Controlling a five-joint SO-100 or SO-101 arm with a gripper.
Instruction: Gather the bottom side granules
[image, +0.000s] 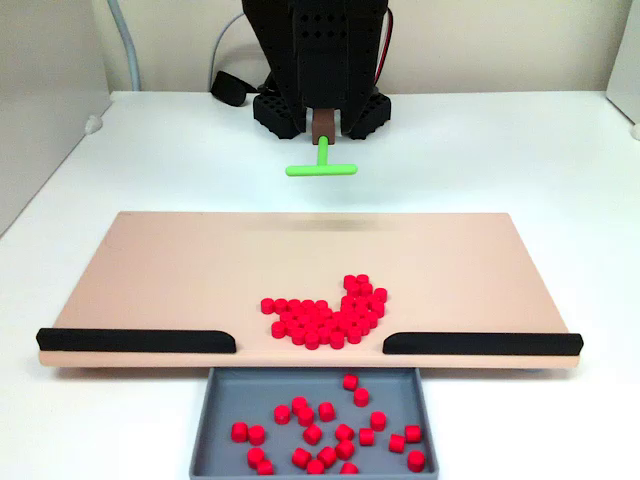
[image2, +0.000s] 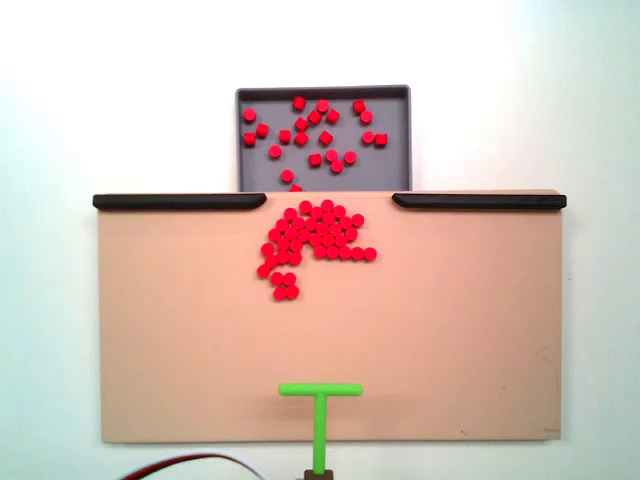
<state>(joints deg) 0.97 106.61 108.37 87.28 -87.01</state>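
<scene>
Granules (image2: 315, 235): roughly forty in one cluster on the board, more scattered in the tray.

A white table (image: 520, 150) fills the scene, evenly and brightly lit with only soft shadows. Behind the table's far edge in a fixed view rises a pale beige wall (image: 480, 40). At the table's left side stands a light grey panel (image: 45, 100), and a white cable (image: 128, 45) runs down the wall beside it.

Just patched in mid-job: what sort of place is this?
Probably a tabletop robot test bench: a white table, a tan board holding red granules, a grey tray and a green T-stick.
</scene>
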